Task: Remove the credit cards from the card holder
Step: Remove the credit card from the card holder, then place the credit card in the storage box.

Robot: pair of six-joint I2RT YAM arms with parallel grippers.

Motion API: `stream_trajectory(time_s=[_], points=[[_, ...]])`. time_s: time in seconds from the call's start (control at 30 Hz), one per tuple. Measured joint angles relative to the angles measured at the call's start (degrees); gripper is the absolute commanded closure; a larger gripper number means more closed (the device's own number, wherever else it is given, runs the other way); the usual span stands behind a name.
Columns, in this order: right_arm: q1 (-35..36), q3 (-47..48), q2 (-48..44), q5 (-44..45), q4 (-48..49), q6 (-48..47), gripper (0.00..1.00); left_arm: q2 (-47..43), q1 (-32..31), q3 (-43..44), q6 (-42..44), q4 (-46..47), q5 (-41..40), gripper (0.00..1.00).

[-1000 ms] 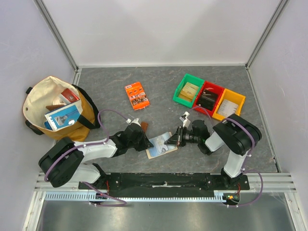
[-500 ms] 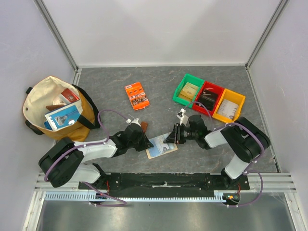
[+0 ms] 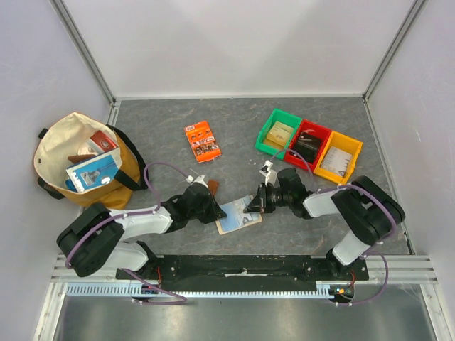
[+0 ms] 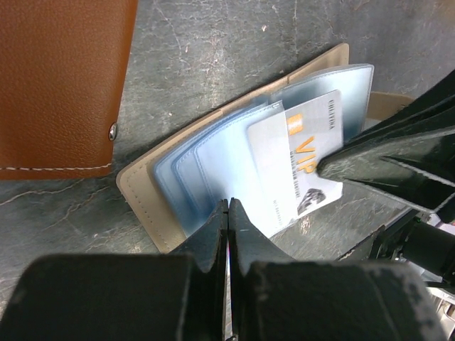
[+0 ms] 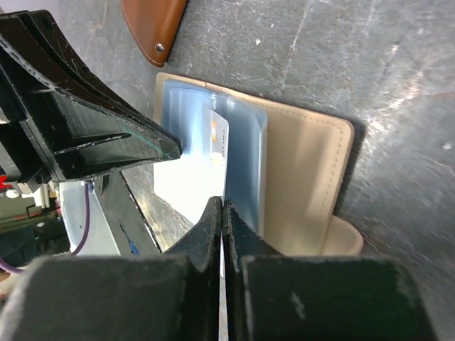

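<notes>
The beige card holder [image 3: 238, 215] lies open on the grey table, its pale blue sleeves [image 4: 213, 170] fanned out. A white credit card [image 4: 302, 167] printed "VIP" sticks partway out of a sleeve. My left gripper [image 4: 228, 203] is shut, its tips resting on the blue sleeves near the holder's left flap. My right gripper [image 5: 222, 202] is shut too, its tips right at the seam between the white card [image 5: 188, 181] and a sleeve. Whether the card is pinched between them I cannot tell. In the left wrist view the right gripper's fingers [image 4: 384, 153] reach over the card's edge.
A brown wallet [image 3: 212, 187] lies just behind the holder. An orange packet [image 3: 202, 141] sits mid-table. Green [image 3: 279, 133], red [image 3: 308, 145] and yellow [image 3: 338, 155] bins stand at the back right. A cream bag [image 3: 82, 160] full of items stands at the left.
My right arm's elbow has swung out to the right, and its gripper has shifted slightly back and left along the holder. The left arm and the holder stay put.
</notes>
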Motion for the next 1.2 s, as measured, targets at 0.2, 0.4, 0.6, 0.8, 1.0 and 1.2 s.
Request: stream_trajectory(time_s=[0.2,0.4,0.6,0.8,1.0,1.2], points=[[-2.2,2.4,-10.0,6.2,-16.6,-7.1,1.00,-0.9,0.0,-1.1,0.0,1.2,0.0,0.98],[-2.8,7.7,-21.0,14.4,-35.5,-14.2,1.00,-3.2,0.3,-1.5,0.9,-1.2,-0.2,0.71],[-2.8,15.5,-29.8,17.0,-48.6,-20.5,1.00,-12.3,0.4,4.4,11.6,-11.0,-0.5,0.20],[-2.5,23.0,-34.4,16.8,-56.9,-26.5,1.00,-18.6,0.4,22.1,30.6,-18.2,1.0,0.12],[-1.2,27.9,-37.9,13.0,-61.3,-32.8,1.00,-17.7,0.5,36.7,48.1,-25.0,8.3,0.13],[0.4,30.5,-40.3,6.8,-63.0,-39.1,1.00,-13.6,0.5,43.6,60.0,-30.4,21.8,0.16]])
